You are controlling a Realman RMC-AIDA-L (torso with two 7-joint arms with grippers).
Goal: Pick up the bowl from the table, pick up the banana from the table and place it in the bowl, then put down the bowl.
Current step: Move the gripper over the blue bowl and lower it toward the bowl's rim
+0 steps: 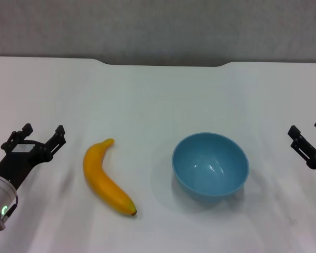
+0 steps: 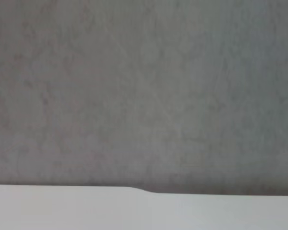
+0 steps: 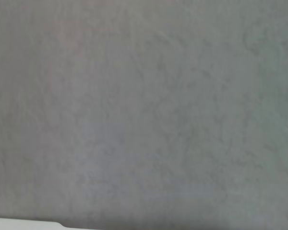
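Note:
A light-blue bowl (image 1: 210,165) stands upright and empty on the white table (image 1: 147,100), right of centre. A yellow-orange banana (image 1: 105,178) lies on the table to the bowl's left, dark tip toward me, stem pointing away. My left gripper (image 1: 42,136) is open and empty at the left edge, a little left of the banana. My right gripper (image 1: 307,134) is open and empty at the right edge, well right of the bowl. Neither wrist view shows the bowl or the banana.
The table's far edge has a shallow notch (image 1: 166,64) with a grey wall (image 1: 158,26) behind it. The left wrist view shows that wall and a strip of table edge (image 2: 134,211); the right wrist view shows mostly wall (image 3: 144,115).

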